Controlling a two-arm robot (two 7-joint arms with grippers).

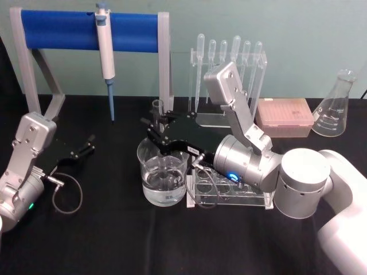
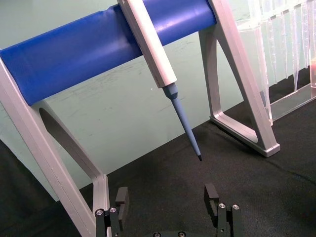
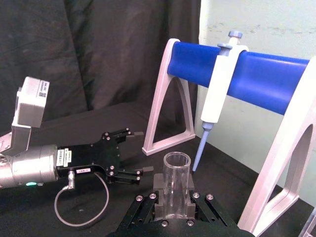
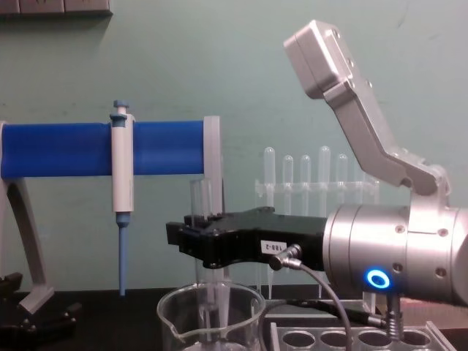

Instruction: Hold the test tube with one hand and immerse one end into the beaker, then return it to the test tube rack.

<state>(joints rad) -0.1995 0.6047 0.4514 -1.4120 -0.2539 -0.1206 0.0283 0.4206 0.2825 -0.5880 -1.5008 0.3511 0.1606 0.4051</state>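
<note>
My right gripper is shut on the test tube, a clear glass tube held upright directly above the beaker. From the chest, the test tube rises above the gripper and its lower part runs down inside the beaker. I cannot tell whether its end touches the clear liquid. In the right wrist view the tube stands clamped between the fingers. My left gripper rests open at the left, apart from the beaker, and its fingers hold nothing.
A blue-bar stand with a hanging pipette stands at the back left. A clear rack with round holes sits right beside the beaker. Behind are a pipette rack, a pink box and a flask.
</note>
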